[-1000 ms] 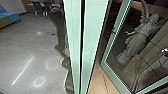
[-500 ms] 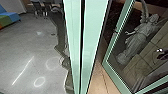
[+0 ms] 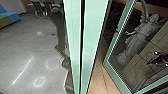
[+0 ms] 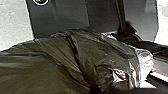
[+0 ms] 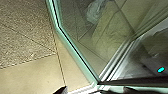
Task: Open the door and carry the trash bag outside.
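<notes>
Head view: I see a green frame (image 3: 93, 37) between grey floor (image 3: 27, 50) with bright rings and a glass door (image 3: 116, 77), a pale statue (image 3: 136, 37) visible through its pane.
Left wrist view: here I find the dark, creased trash bag (image 4: 57, 55), close up. I cannot tell whether the left gripper is grasping it.
Right wrist view: the door's corner is over tan tiles (image 5: 30, 80); the right gripper's state I cannot tell.

I can't read any words or numbers here. I can't make out a sign or a label either.
</notes>
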`<state>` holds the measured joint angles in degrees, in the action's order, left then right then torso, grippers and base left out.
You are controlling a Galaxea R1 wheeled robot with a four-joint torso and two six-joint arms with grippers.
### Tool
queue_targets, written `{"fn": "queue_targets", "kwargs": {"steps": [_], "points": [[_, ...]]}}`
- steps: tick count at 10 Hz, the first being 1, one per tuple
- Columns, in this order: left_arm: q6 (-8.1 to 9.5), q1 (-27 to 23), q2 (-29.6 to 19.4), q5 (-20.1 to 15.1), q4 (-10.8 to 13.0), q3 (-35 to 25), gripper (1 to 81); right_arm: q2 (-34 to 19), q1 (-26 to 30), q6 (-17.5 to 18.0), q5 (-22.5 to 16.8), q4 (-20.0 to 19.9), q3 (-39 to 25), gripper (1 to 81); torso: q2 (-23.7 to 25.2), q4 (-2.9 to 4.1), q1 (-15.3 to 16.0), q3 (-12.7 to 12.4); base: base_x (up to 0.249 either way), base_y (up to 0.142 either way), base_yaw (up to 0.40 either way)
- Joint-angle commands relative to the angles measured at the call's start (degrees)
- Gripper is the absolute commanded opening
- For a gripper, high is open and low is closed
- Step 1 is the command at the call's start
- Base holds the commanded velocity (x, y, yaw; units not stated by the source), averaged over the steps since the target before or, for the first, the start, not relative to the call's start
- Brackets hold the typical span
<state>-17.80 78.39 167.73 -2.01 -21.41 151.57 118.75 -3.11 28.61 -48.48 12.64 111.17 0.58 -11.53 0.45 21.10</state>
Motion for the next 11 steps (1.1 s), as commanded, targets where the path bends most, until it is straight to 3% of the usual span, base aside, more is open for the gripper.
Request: {"fn": "queue_targets", "kwargs": {"steps": [1,2,4,5,6,7,9,10,11], "points": [[-0.13,-0.91,-0.20,-4.76,-0.21,-0.48,1.0,-2.87,-1.05,0.30,0.49,-10.27,-6.65,81.1,0.00,0.00,0.00,0.00,0.000,0.000,0.000],[-0.13,-0.91,-0.20,-4.67,-0.04,-0.48,1.0,-4.36,-3.96,0.57,2.32,-10.62,-10.96,81.1,0.00,0.00,0.00,0.00,0.000,0.000,0.000],[-0.13,-0.91,-0.11,-4.67,0.05,-0.48,1.0,-8.15,-11.51,2.15,10.42,-12.11,-19.42,81.1,0.00,0.00,0.00,0.00,0.000,0.000,0.000],[-0.22,-0.99,-0.11,-4.67,0.14,-0.48,1.0,-8.41,-14.68,3.38,13.58,-11.86,-21.26,81.1,0.00,5.61,0.00,0.00,0.000,0.000,0.000],[-0.22,-0.99,-0.11,-4.67,0.14,-0.48,1.0,-8.24,-17.32,3.90,14.99,-11.93,-21.53,81.1,0.00,5.98,0.00,0.00,0.000,0.000,0.000],[-0.31,-0.91,-0.20,-4.67,0.14,-0.48,1.0,-8.15,-20.66,3.91,16.93,-12.11,-21.62,81.1,0.00,1.38,0.00,0.00,0.000,0.000,0.000],[-0.31,-0.99,-0.20,-4.67,0.23,-0.31,1.0,-7.98,-28.90,4.95,22.06,-12.29,-21.70,81.1,0.00,4.42,0.00,0.00,0.000,0.000,0.000],[-0.40,-0.99,-0.20,-4.67,0.23,-0.22,1.0,-7.36,-34.54,5.23,26.65,-12.03,-21.62,81.1,0.00,5.29,0.00,-1.20,0.000,0.000,0.000],[-0.40,-0.99,-0.37,-4.67,0.31,-0.22,1.0,-6.49,-39.20,5.14,29.65,-11.59,-21.18,81.1,0.00,5.42,0.00,-3.30,0.000,0.000,0.000]]}}
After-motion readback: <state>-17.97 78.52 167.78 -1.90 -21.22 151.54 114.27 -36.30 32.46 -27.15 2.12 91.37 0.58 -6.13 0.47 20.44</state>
